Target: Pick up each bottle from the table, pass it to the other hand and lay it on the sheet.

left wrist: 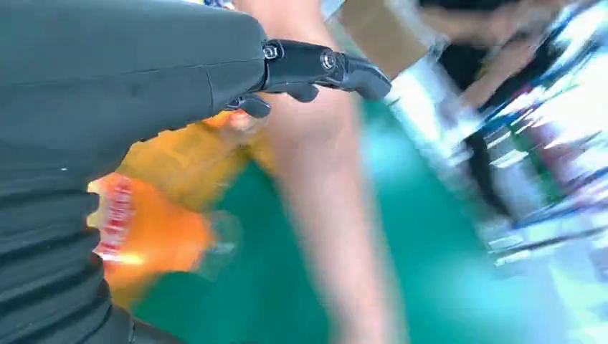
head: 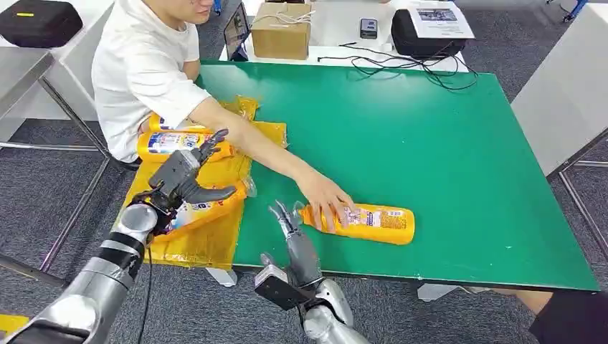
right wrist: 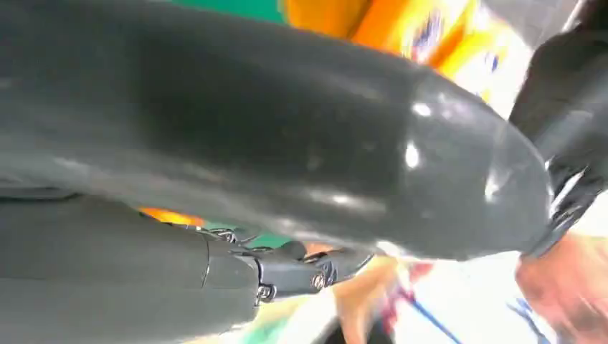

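Note:
A yellow bottle [head: 373, 223] lies on its side on the green table [head: 444, 143], and a person's hand [head: 326, 197] rests on its cap end. My right hand [head: 290, 231] is just left of that cap, fingers apart and pointing up, holding nothing. On the yellow sheet [head: 208, 247] at the table's left edge lies another bottle [head: 204, 209] [left wrist: 150, 236] with a clear cap. My left hand [head: 188, 172] hovers over it with thumb and fingers [left wrist: 323, 68] spread, not gripping. Two more bottles [head: 183, 142] lie at the sheet's far end.
The person in a white shirt [head: 143, 64] sits at the table's far left, arm stretched across the sheet. A cardboard box [head: 281, 30], a black device [head: 423, 29] and cables [head: 416, 68] sit beyond the far edge. The green table's right half is bare.

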